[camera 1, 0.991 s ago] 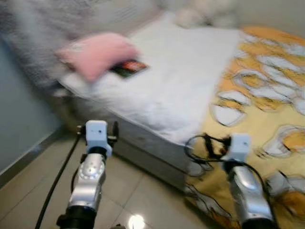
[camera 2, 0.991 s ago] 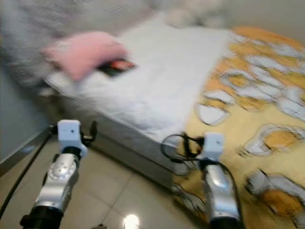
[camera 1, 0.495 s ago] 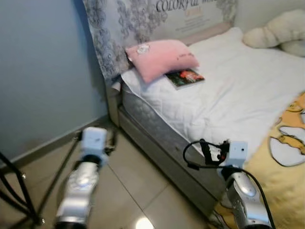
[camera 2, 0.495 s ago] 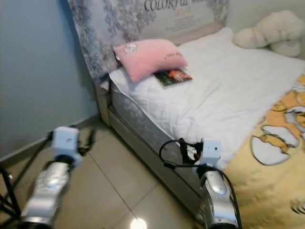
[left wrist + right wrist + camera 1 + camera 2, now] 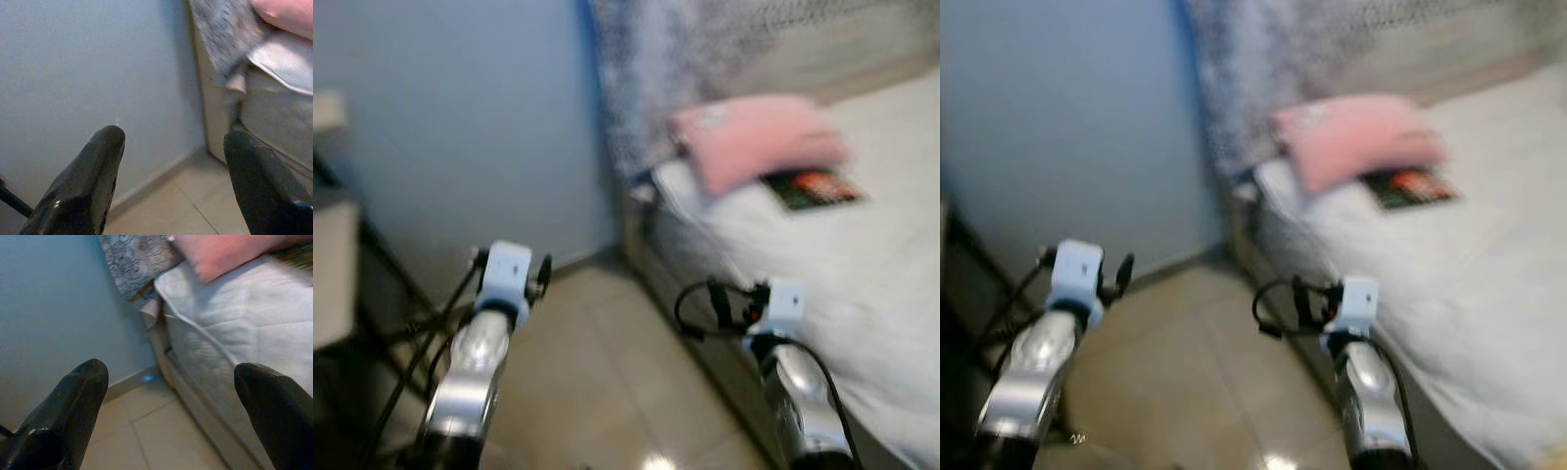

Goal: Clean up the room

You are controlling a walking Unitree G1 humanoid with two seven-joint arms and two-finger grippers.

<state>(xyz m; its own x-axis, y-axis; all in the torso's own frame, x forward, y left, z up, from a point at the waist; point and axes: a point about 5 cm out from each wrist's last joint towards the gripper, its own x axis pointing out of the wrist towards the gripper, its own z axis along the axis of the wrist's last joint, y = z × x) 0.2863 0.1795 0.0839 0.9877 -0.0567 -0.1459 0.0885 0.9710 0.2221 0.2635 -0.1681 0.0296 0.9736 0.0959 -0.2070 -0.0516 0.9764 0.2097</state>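
Left gripper [image 5: 168,171] and right gripper [image 5: 171,406] are hanging over the tiled floor [image 5: 597,392], fingers spread apart, holding nothing. Ahead of the right gripper, the white bed [image 5: 862,274] is carrying a pink pillow [image 5: 759,137] touching a book [image 5: 813,188]. Blue wall [image 5: 460,127] is standing beyond the left gripper. Head views are blurring.

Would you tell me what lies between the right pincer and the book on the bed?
Just bare white sheet between the right pincer and the book, seen in the blurred left eye view.
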